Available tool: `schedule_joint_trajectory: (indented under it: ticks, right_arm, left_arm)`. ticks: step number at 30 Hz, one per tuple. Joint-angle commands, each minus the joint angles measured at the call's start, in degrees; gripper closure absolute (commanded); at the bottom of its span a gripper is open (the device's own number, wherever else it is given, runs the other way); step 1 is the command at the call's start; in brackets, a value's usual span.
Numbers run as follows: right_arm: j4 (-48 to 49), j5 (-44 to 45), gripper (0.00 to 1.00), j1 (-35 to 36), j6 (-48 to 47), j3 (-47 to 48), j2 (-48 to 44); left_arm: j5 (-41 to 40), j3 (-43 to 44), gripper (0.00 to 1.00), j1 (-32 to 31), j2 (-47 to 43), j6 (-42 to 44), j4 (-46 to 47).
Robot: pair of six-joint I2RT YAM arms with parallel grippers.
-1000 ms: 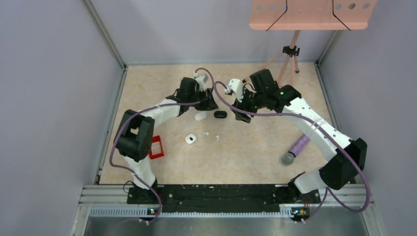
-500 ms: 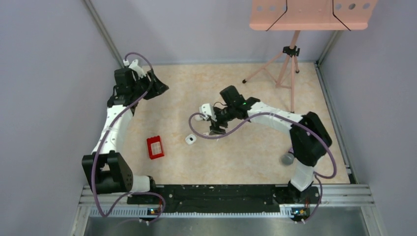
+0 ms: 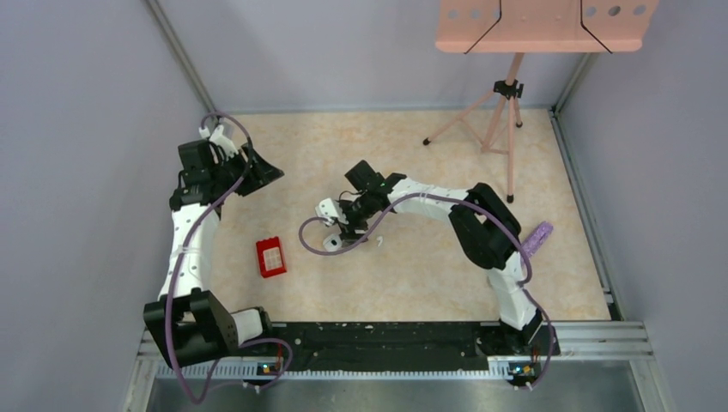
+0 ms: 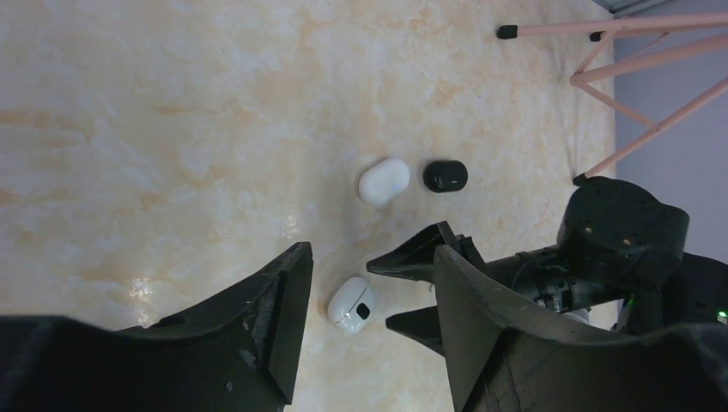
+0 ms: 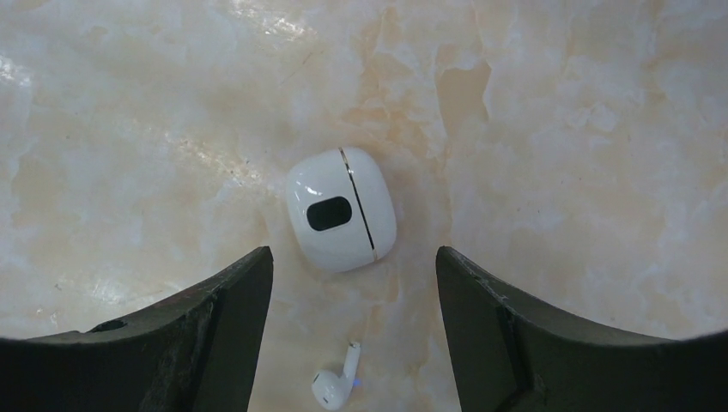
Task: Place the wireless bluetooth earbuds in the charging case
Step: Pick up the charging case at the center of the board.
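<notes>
Right wrist view: a white earbud (image 5: 336,386) is lying on the tabletop (image 5: 558,129), stem pointing at the white case (image 5: 341,221) just beside it; right jaws and left jaws are gaping, holding nothing.

Right hand (image 3: 342,228) hangs beside white charging case (image 3: 331,244).

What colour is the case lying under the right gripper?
The case is white with a black oval mark; the right wrist view shows it best.
</notes>
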Motion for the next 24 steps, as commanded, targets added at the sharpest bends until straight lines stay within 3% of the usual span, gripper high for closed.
schedule_joint_trajectory:
  ticks: [1,17,20,24]
  right_arm:
    - [-2.33,-1.57,0.31,2.25,-2.83,3.77,2.18]
    - [-11.61,3.14,0.39,3.41,-3.53,12.32,9.32]
    - [-11.69,3.4,0.49,3.41,-3.38,11.9,9.09]
    - [-11.45,5.86,0.7,3.42,-1.96,11.03,7.01]
  left_arm:
    - [2.59,-1.08,0.41,0.92,-2.82,-0.1,-0.27]
    - [6.16,-3.47,0.42,1.55,-3.08,-4.61,4.25]
    - [6.35,-4.16,0.42,1.55,-3.11,-5.43,5.16]
    - [6.34,-5.1,0.42,1.51,-2.8,-6.12,6.23]
